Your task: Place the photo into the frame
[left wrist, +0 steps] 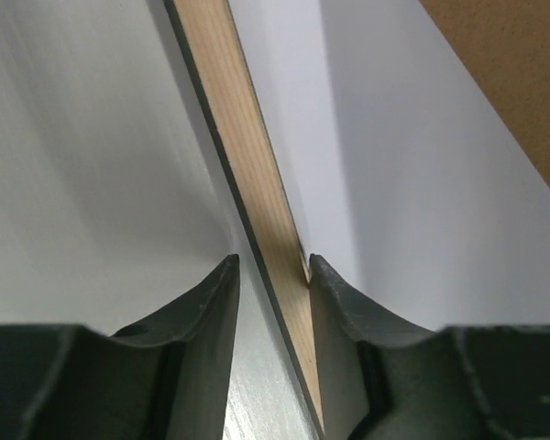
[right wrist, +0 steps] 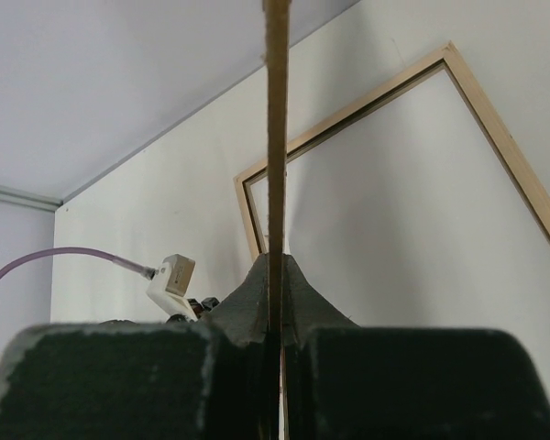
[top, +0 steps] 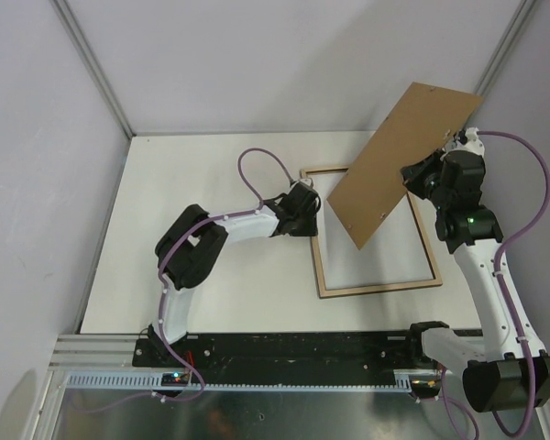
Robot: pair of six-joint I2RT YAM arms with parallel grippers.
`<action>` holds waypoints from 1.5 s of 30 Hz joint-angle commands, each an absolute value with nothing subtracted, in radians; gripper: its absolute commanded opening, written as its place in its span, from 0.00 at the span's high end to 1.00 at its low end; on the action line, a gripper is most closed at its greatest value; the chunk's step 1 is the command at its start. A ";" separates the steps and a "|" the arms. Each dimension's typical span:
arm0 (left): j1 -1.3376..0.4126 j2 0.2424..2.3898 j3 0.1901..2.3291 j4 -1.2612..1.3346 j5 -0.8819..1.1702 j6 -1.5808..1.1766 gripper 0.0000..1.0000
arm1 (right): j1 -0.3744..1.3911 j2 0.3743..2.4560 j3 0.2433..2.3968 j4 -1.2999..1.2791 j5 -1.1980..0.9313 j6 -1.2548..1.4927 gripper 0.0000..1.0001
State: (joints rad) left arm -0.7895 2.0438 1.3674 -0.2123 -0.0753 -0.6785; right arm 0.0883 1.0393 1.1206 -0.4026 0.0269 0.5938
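Steadying frame (top: 376, 289), wood side up on worktop (top: 183, 174), rail running between fingers of spread left claw (left wrist: 272, 266). Right claw (right wrist: 275, 266) pinching backing board (top: 403, 160) edge, tilted above. Photo (top: 376, 252) probably the white sheet below that claw, inside frame. Advise lowering board flat, corners square.

Brown backing board (top: 405, 165) aslant above the white table (top: 225, 284)

From above and behind the arms we look down on the whole counter (top: 238, 302) and the frame (top: 380, 288). On the left wrist we sit tight behind the left tool (left wrist: 270, 266), facing along one frame rail. The right wrist peers past the right tool (right wrist: 275, 264), with the brown board (right wrist: 276, 137) edge-on and the same frame beyond.
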 commanded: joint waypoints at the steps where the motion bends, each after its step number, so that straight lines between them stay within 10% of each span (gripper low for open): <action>1: -0.770 2.038 1.360 -0.210 -0.114 -0.640 0.64 | 0.095 1.030 1.189 -0.322 0.036 0.574 1.00; 11: -0.625 1.898 1.180 -0.210 -0.113 -0.528 0.99 | 0.117 1.092 1.192 -0.292 -0.102 0.555 1.00; 29: -0.422 1.646 0.908 -0.269 -0.125 -0.405 1.00 | 0.125 1.339 1.192 -0.064 -0.762 0.660 1.00; 45: -0.347 1.625 0.976 -0.372 -0.089 -0.332 0.88 | 0.168 1.425 1.039 0.020 -0.888 0.685 1.00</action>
State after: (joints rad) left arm -0.3641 1.6218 0.9192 -0.3344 -0.0849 -0.3805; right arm 0.1482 1.4239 1.0657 -0.1127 -0.8066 0.6552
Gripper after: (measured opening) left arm 0.075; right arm 0.032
